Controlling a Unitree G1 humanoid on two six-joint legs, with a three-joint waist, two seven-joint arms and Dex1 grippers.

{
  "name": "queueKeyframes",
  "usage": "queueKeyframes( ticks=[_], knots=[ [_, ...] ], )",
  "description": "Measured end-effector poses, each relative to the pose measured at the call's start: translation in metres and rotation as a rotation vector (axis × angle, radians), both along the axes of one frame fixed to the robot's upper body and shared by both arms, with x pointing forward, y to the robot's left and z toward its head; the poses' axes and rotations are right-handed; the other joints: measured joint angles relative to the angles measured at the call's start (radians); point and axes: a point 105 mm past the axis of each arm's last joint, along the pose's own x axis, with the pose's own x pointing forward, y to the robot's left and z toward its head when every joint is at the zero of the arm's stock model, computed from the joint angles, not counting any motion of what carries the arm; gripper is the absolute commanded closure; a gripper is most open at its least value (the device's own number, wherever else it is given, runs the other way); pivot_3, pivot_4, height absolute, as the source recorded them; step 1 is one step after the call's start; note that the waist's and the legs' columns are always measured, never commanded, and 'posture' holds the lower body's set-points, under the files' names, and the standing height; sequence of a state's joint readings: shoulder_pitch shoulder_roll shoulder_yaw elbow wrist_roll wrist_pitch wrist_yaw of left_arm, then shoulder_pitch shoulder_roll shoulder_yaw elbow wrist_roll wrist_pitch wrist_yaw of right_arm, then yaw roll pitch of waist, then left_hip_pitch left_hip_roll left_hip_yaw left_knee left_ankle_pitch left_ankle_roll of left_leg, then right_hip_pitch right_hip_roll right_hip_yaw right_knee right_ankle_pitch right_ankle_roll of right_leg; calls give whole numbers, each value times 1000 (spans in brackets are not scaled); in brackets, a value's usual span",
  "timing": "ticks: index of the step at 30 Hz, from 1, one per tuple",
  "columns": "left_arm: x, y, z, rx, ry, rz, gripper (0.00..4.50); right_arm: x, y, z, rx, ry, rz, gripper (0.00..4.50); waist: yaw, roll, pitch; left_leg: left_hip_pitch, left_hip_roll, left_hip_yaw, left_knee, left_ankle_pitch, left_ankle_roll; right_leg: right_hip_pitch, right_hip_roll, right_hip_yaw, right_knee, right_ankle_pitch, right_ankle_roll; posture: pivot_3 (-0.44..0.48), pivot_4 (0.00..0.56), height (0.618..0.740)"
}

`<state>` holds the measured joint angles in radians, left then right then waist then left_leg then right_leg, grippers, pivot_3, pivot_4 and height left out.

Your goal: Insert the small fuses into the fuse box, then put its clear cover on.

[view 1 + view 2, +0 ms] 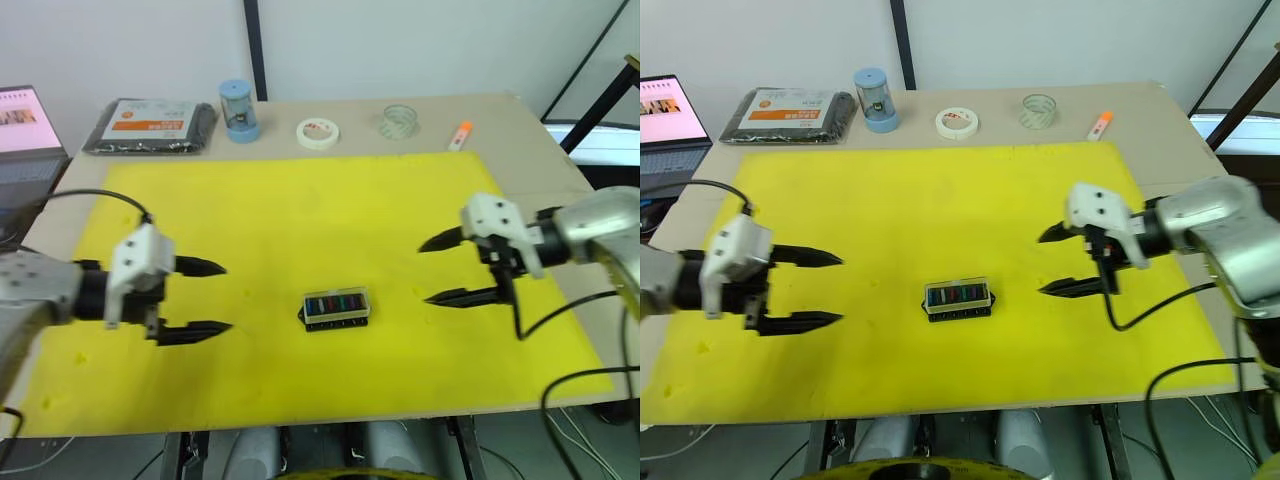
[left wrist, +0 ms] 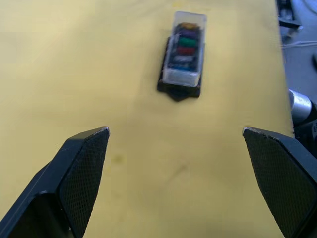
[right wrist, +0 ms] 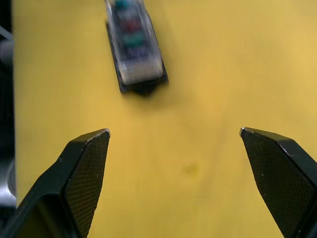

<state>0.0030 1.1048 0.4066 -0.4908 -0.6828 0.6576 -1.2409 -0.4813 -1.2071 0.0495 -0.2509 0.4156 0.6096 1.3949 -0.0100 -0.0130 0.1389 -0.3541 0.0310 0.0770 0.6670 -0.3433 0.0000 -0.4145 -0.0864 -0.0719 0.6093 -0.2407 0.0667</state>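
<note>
The black fuse box (image 1: 336,309) lies on the yellow mat (image 1: 300,200), near its front middle. Coloured small fuses (image 2: 185,43) sit in its slots, and the clear cover (image 2: 184,49) rests on top of it. To the box's left my left gripper (image 1: 210,297) is open, its fingers pointing at the box with a gap between. At the right my right gripper (image 1: 440,270) is open too, facing the box from the other side. Neither gripper touches anything.
Along the back of the table stand a black flat packet with an orange label (image 1: 150,127), a blue cylinder (image 1: 238,110), a white tape roll (image 1: 318,132), a clear tape roll (image 1: 398,121) and an orange marker (image 1: 460,134). A laptop (image 1: 25,125) sits at the far left.
</note>
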Motion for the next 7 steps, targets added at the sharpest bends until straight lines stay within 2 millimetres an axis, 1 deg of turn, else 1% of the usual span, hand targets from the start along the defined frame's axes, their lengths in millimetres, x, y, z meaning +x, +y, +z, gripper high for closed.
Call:
queueKeyframes(
  ticks=[4,7],
  knots=[
    [-10,13,-1,20,45,38,0,-4,-33,6,-65,1,-87,13,-1,1,1,1,0,1,0,1,-1,0,1,0,0,0,0,0,150,740],
    [-15,18,0,28,53,42,0,-9,-46,13,-86,-10,-126,13,0,1,1,1,1,1,0,2,-4,0,2,0,0,-1,-1,0,150,740]
  ],
)
